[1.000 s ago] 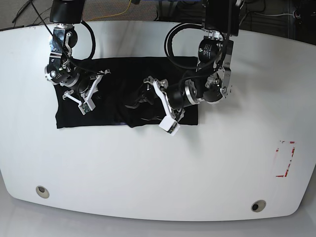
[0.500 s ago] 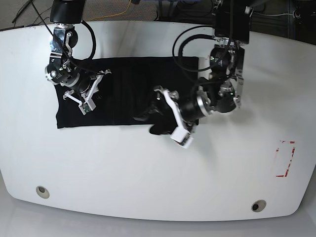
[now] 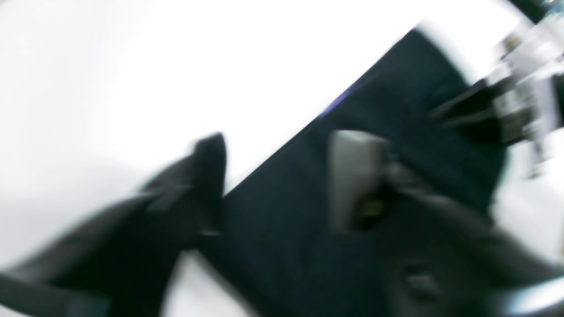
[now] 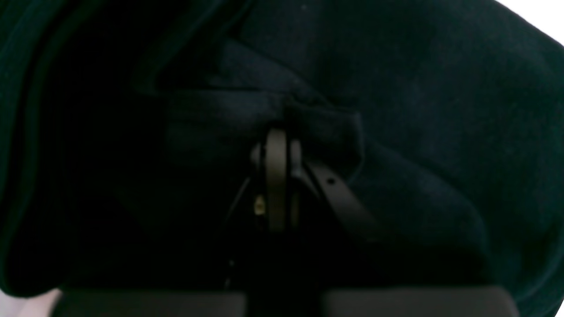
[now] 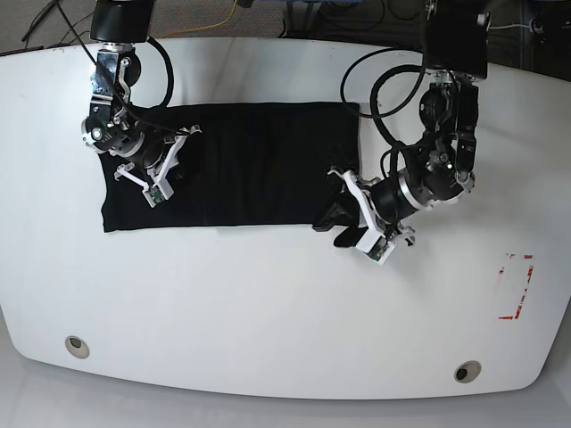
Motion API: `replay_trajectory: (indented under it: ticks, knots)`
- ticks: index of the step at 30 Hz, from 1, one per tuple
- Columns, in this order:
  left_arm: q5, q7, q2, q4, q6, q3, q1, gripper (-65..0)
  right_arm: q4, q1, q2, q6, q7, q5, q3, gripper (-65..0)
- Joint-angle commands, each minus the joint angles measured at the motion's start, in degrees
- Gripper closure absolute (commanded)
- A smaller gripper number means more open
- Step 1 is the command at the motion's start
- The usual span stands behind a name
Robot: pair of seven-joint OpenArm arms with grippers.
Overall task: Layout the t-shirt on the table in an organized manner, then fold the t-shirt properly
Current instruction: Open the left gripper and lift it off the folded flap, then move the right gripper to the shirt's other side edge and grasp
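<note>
Your left fingers (image 5: 343, 223) have come off the middle of the black t-shirt (image 5: 241, 160) and now sit at its near right-hand corner as the base view shows it, over the middle of the white desk (image 5: 268, 312). A second ago they were spread wide over bunched cloth near the shirt's centre; they are narrowing now, but the left wrist view is badly smeared by motion, so you cannot tell whether they have pinched the hem or are closing on nothing. In that view the two fingers (image 3: 211, 176) look apart, with dark cloth running between them.

Your right fingers (image 4: 276, 145) are clenched, pressed together with a ridge of shirt fabric gathered at their tips, so they look to be grasping the t-shirt. That arm has not moved across the three base pictures.

The shirt lies on the far left part of the desk as a fairly clean rectangle. The rumpled heap seen earlier at its middle is gone, and the right portion is drawn out flat. That suggests the laying-out is nearly done, with only the near right corner left to settle before folding.
</note>
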Motion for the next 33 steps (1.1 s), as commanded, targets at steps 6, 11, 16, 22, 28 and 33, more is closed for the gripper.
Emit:
replay_trajectory:
  ticks: [6, 11, 16, 22, 28, 33]
  knots:
    - [9.16, -7.01, 0.41, 0.60, -0.37, 0.75, 4.07, -3.8, 4.95, 0.19, 0.13, 0.49, -4.36, -1.99, -0.08, -2.3]
    - [11.71, -7.28, 0.41, -1.86, -0.37, 1.98, 5.30, -3.4, 10.31, 0.45, 0.13, 0.49, -7.35, -1.99, 0.01, -11.0]
    - [11.98, -7.28, 0.50, -3.62, -0.37, 1.63, 6.18, -3.4, 17.61, 0.19, -0.48, 0.49, -9.72, -1.99, 1.68, -21.8]
    - [12.06, -7.28, 0.41, -5.64, -0.37, 1.63, 6.70, -3.4, 24.47, 0.54, -3.74, 0.49, -13.50, -1.99, 7.66, -32.2]
    - [12.06, -7.28, 0.41, -7.40, -0.37, 1.63, 6.88, -3.4, 24.99, 2.82, -5.94, 0.49, -14.82, -1.99, 16.36, -41.2]
    - [12.06, -7.28, 0.15, -7.40, -0.37, 1.63, 7.06, -3.4, 22.18, 4.58, -6.81, 0.71, -15.61, -1.90, 25.59, -51.8]
